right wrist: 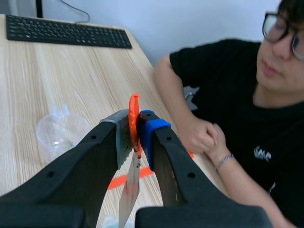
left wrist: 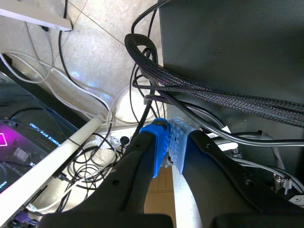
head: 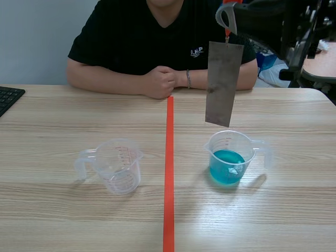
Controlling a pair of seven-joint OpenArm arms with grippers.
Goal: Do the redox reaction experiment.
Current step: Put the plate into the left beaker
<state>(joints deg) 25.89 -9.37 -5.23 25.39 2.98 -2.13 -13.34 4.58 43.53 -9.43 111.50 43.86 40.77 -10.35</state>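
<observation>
Metal plate hangs upright from a small orange clip, and the right tool is clamped narrow on that clip, raised above the surface. The plate's lower edge sits just over the rim of the measuring cup holding blue liquid, apart from it, not dipped in. This cup stands to the right of the orange-red tape line, handle pointing right; a second clear measuring cup stands left of the line, handle pointing left, nothing visible inside. Across the surface a person in a black shirt rests clasped hands near the far end of the tape. A black keyboard lies at the far left edge. The left tool is off the surface — pads pressed together on nothing, facing a tangle of cables and floor.
</observation>
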